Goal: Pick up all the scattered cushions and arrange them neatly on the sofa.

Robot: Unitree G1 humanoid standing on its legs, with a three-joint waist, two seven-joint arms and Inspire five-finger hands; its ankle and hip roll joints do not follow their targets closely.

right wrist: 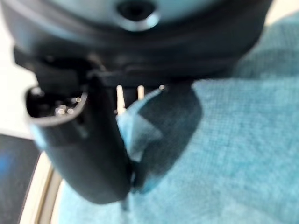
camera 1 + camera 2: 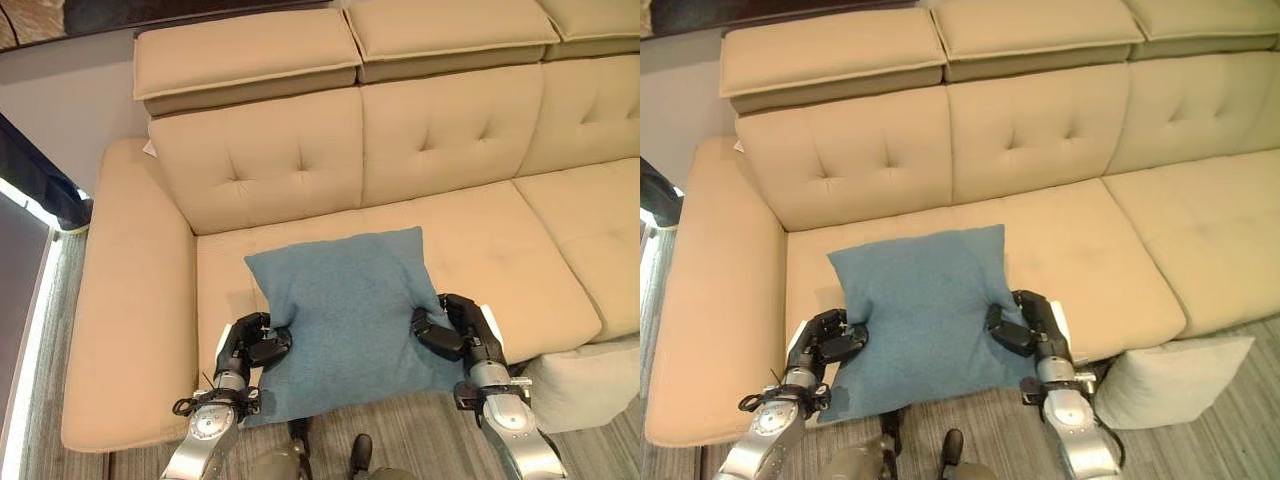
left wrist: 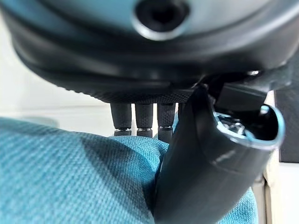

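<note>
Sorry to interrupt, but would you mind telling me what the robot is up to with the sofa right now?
It is tidying cushions onto the beige sofa. The left robot hand and the right robot hand each pinch an opposite side edge of a blue cushion, which is held in the air over the seat's front edge. A light grey cushion sits on the floor against the sofa front, to the robot's right.
</note>
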